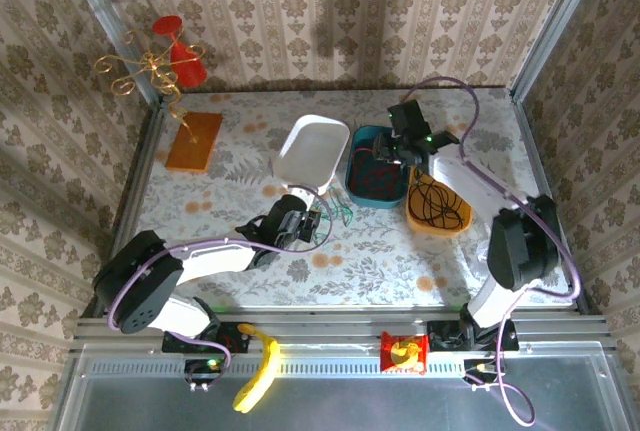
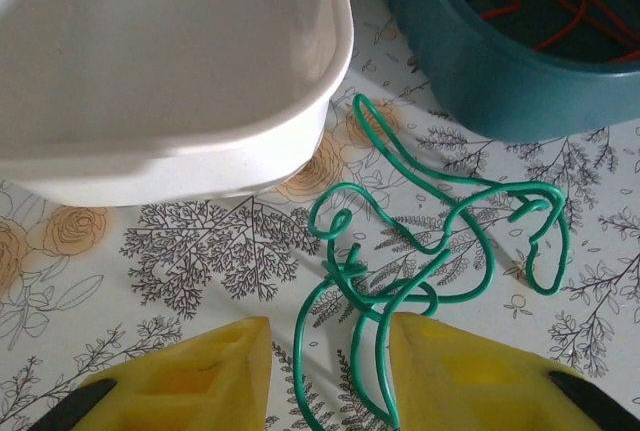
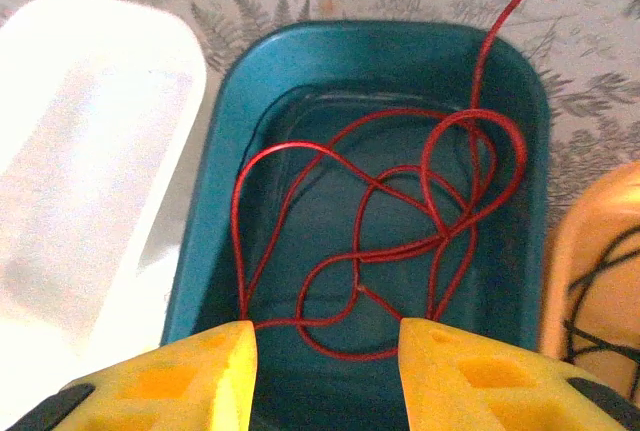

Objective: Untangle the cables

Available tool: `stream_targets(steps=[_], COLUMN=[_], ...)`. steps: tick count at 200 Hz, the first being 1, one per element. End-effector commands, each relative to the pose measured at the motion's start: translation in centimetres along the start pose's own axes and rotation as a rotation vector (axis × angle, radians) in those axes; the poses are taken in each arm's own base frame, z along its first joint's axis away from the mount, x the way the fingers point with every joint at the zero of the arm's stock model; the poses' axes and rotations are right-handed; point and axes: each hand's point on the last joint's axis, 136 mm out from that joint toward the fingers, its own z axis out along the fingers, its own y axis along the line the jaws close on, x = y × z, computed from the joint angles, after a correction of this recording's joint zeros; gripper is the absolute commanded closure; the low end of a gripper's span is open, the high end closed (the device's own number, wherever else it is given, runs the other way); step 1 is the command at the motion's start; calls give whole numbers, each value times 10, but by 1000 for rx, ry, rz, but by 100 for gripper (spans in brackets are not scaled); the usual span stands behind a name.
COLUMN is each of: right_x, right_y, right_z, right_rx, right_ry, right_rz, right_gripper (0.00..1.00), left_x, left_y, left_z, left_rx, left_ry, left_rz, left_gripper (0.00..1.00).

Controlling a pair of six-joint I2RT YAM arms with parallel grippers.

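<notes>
The green cable lies in a loose tangle on the flowered table, hemmed between the white tray and the wall of the teal bin. Two of its strands lie below the fingers of our left gripper, whose jaws stand partly apart without pinching. The red cable lies looped inside the teal bin, one end rising past the far rim. Above it our right gripper is parted and empty. The black cable lies in the orange bin alongside.
</notes>
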Motion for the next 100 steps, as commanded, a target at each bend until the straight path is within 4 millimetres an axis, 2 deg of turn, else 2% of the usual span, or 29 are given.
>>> stream_targets(steps=[1,16,34,46,69,85,100], right_x=[8,22,55,89,143,170,187], right_y=[-8,-1,23,45,70,86,97], right_z=[-22,-34,-41,-42,-36,-33,-30], right_rx=[17,-27,-131,-213,-287,-334,-354], right_ry=[-30,-34,26,97,213,282,318], right_rz=[-1,-20,-96,-170,-286,-347,-402], right_gripper=[57,57,58,58,60,60,60], left_x=[-17,-16,-14,-11,-4,0,6], left_y=[-1,-1,-4,-8,-8,-7,-2], left_z=[-7,-7,-7,-6,-3,-1,3], left_rx=[-4,2,34,58,63,61,46], left_ry=[-39,-38,-34,-23,-2,8,26], left_rz=[15,9,-7,-8,-10,-17,-32], left_gripper=[63,63,63,63,63,63,63])
